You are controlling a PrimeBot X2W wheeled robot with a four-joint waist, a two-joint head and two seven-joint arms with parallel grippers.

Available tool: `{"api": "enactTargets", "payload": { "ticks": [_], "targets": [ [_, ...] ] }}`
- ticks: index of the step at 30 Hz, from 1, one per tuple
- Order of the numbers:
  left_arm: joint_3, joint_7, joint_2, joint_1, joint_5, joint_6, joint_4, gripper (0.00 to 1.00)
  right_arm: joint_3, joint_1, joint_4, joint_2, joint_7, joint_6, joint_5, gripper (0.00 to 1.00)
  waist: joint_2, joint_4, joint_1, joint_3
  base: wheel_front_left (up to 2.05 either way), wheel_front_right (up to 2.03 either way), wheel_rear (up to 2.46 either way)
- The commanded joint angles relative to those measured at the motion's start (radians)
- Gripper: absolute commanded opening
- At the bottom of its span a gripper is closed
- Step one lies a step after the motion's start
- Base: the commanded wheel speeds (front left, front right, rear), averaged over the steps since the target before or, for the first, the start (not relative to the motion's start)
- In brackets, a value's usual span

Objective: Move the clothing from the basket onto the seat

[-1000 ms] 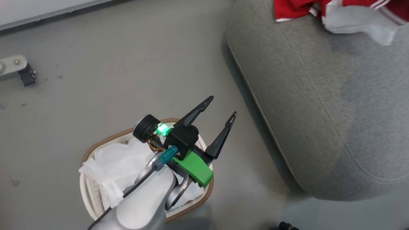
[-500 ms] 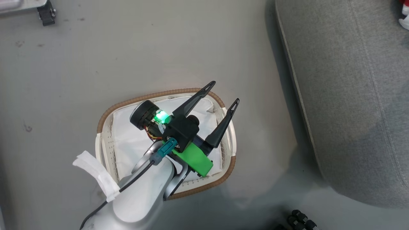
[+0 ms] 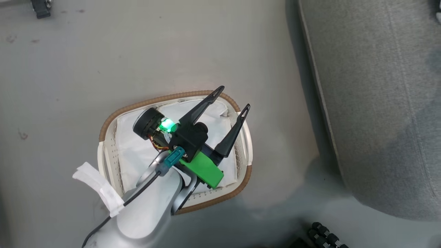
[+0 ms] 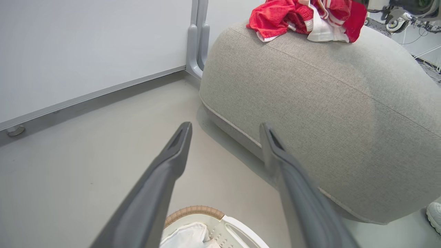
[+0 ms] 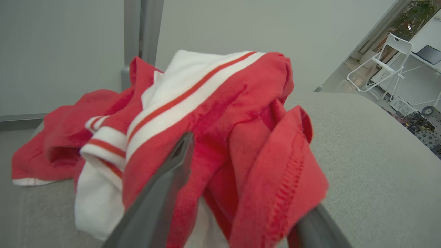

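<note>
Unloading judged finished: clothing [image 5: 213,113] on seat [image 3: 379,103], 2 o'clock of basket [image 3: 110,120]; left gripper [image 3: 233,97] and right gripper [image 5: 229,137] fingers spread, clamping nothing; next, lift right clear of fabric.

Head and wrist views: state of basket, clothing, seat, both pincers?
basket: on floor, white liner inside, no red fabric visible
clothing: heaped on seat
seat: clothing on top
left pincer: open, empty, above basket
right pincer: open, clothing between fingers

Grey floor [image 3: 137,51] w/ basket [image 3: 107,162] & seat [image 3: 379,103]; clothing [image 4: 275,20] atop seat
</note>
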Motion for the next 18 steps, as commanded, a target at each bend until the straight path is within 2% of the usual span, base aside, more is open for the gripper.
{"api": "enactTargets", "payload": {
  "ticks": [1,11,18],
  "targets": [
    [-0.004,0.000,0.002,0.014,-0.011,-0.003,-0.001,1.00,0.008,0.039,-0.020,0.004,-0.002,-0.001,0.015,1.00,-0.0001,-0.031,-0.0001,-0.036,0.00,0.00,0.00],
    [0.020,0.000,-0.014,0.044,-0.058,-0.003,0.025,1.00,0.067,0.204,-0.100,0.047,-0.002,-0.001,0.063,1.00,-0.0001,-0.072,-0.0001,-0.149,0.00,0.00,0.00],
    [0.096,0.000,-0.048,0.116,-0.071,-0.003,0.048,1.00,0.099,0.261,-0.094,0.023,-0.002,-0.001,0.060,1.00,-0.0001,-0.054,-0.0001,-0.286,0.00,0.00,0.00]
  ]
}}
